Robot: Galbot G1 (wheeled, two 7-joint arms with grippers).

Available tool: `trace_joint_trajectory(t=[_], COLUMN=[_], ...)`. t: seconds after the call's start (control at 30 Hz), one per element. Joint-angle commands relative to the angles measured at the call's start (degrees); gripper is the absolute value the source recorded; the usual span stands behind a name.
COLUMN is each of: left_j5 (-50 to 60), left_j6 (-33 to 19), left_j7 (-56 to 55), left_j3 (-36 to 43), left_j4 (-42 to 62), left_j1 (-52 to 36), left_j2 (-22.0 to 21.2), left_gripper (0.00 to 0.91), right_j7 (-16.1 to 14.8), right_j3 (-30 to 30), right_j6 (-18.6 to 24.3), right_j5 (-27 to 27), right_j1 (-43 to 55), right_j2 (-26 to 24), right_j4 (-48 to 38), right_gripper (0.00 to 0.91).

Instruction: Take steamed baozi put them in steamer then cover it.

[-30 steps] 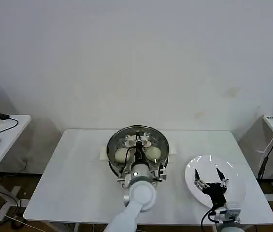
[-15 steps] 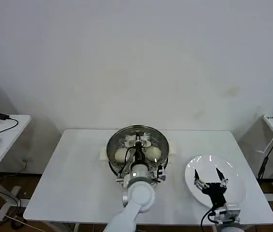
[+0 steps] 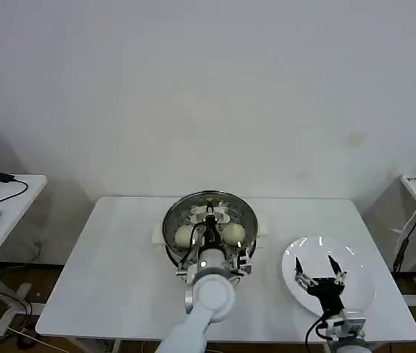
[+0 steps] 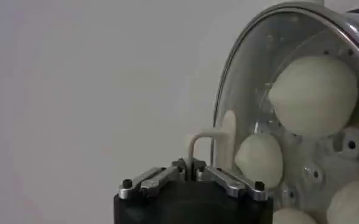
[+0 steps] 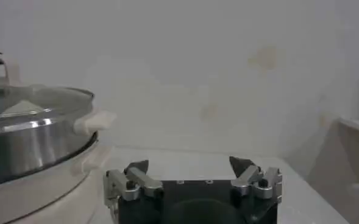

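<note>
Left gripper (image 3: 209, 218) sits over the middle of the steamer (image 3: 174, 220), fingers pinched together on the handle of the glass lid (image 4: 240, 73), which rests on the pot rim. Steamed baozi (image 3: 184, 235) lie inside on the perforated tray, visible through the lid. The covering step looks nearly done; the next move is probably to let go and lift clear. Right gripper (image 3: 320, 269) hovers spread wide above the white plate (image 3: 362, 283), idle, holding nothing.

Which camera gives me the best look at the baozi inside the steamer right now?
The left wrist view: through the glass lid, four baozi sit on the perforated tray. The head view shows two baozi beside the left tool. The right wrist view shows the steamer's side, not its contents.
</note>
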Motion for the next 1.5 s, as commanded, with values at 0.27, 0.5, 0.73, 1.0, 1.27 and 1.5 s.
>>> trace_joint_trajectory(t=[0.27,0.5,0.73,1.0,1.27,1.5], left_j5=[-1.0,-1.3,-2.6,-2.8,-2.5,-2.5], left_j6=[-0.1,-0.1,-0.2,-0.3,-0.5,-0.8], left_j7=[0.7,0.5,-0.2,-0.6,-1.2,-1.1], left_j3=[-0.6,-0.7,-0.6,-0.9,-0.5,-0.3], left_j4=[-0.5,-1.1,-1.8,-3.1,-4.9,-6.8], left_j1=[0.0,0.1,0.2,0.4,1.7,2.8], left_j2=[0.1,0.0,0.0,0.1,0.1,0.2], left_gripper=[0.907,0.907,0.907,0.907,0.907,0.907], right_j7=[-0.1,-0.1,0.0,-0.4,-0.4,-0.4], right_j3=[0.1,0.1,0.2,0.4,0.6,0.6], right_j6=[0.0,0.0,0.0,0.3,0.3,0.5], right_j5=[0.0,0.0,0.7,1.5,1.3,1.2], right_j1=[0.1,0.2,0.2,0.5,0.5,0.6], right_j2=[-0.3,-0.3,-0.2,-0.4,-0.5,-0.6], right_j4=[-0.2,-0.4,-0.3,-0.7,-1.0,-1.5], right_gripper=[0.907,0.907,0.907,0.907,0.907,0.907])
